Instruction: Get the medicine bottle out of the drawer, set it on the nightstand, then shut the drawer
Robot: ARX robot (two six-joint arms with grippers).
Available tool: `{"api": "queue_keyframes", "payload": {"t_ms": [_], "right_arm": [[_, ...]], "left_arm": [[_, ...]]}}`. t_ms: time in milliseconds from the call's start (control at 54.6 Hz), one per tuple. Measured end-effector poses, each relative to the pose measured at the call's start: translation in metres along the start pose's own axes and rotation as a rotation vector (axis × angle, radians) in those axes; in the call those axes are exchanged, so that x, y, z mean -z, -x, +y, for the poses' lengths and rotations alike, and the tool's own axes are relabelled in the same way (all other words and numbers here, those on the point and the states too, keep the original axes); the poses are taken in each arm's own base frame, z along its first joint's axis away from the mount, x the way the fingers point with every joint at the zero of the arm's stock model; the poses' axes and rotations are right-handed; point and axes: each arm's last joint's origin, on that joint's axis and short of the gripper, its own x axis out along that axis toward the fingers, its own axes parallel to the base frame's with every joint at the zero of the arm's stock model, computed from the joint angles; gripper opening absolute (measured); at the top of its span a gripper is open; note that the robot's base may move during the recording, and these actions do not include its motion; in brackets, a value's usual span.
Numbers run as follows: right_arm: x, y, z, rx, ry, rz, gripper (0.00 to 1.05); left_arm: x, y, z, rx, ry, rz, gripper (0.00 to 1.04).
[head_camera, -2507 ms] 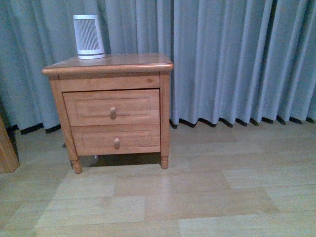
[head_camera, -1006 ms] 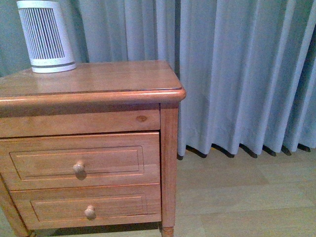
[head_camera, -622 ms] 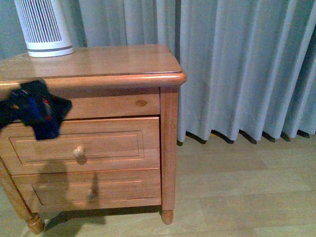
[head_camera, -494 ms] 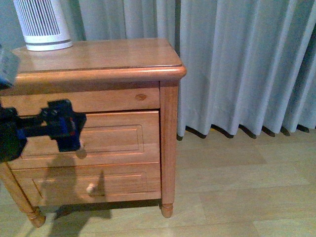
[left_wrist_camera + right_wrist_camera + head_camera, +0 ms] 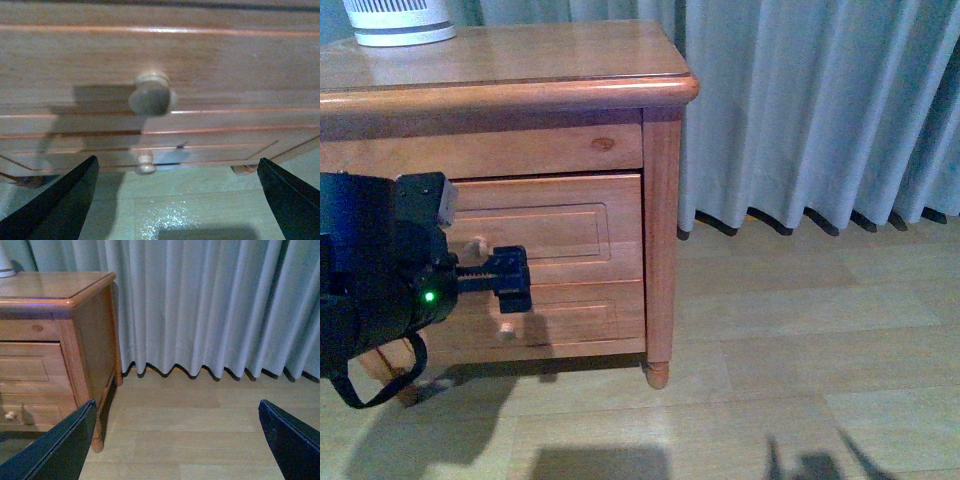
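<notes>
The big nightstand (image 5: 520, 90) is right in front of my left hand (image 5: 510, 280). Its drawer (image 5: 575, 225) is shut, just ahead of that hand. The hand is wide open and holds nothing. The little round knob (image 5: 150, 97) is ahead, not touched.

I see the reddish-brown wooden drawer (image 5: 225, 65) with its round wooden knob (image 5: 150, 97) right ahead, and my left gripper (image 5: 177, 160) has its two black fingers (image 5: 60, 205) spread wide, not touching it.
</notes>
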Motion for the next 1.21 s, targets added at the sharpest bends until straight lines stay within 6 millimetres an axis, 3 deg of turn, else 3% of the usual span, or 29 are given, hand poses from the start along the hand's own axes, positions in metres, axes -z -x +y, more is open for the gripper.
{"api": "queue_keyframes", "payload": {"t_ms": [201, 1208], "right_arm": [[0.000, 0.000, 0.000, 0.000, 0.000, 0.000, 0.98], [0.000, 0.000, 0.000, 0.000, 0.000, 0.000, 0.98]], "left_arm": [[-0.015, -0.013, 0.002, -0.025, 0.005, -0.039, 0.98], [-0.009, -0.032, 0.010, -0.053, 0.011, -0.052, 0.97]]}}
